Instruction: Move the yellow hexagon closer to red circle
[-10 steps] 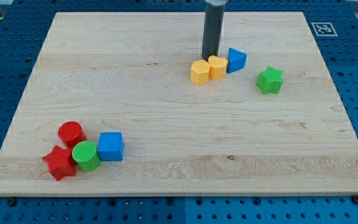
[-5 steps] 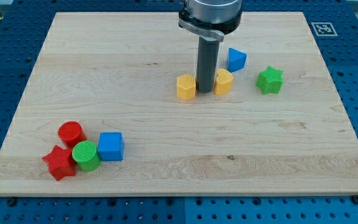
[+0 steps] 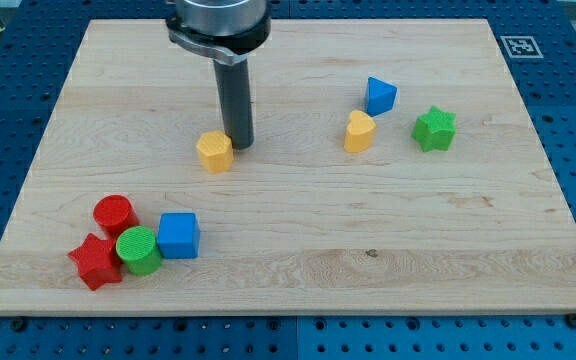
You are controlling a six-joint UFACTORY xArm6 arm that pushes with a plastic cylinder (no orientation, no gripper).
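The yellow hexagon (image 3: 214,152) lies on the wooden board, left of centre. My tip (image 3: 238,146) touches its right side. The red circle (image 3: 114,214) sits at the lower left, well apart from the hexagon, down and to the view's left of it. The rod rises from the tip to the arm's end at the view's top.
A red star (image 3: 95,261), a green circle (image 3: 139,250) and a blue cube (image 3: 178,235) cluster around the red circle. A second yellow block (image 3: 359,131), a blue triangle (image 3: 379,96) and a green star (image 3: 434,129) lie at the right. The board's edge (image 3: 288,312) runs along the bottom.
My tip has gone between the two yellow blocks and pushed the yellow hexagon to the view's left and slightly down. The other yellow block was nudged right and stays there.
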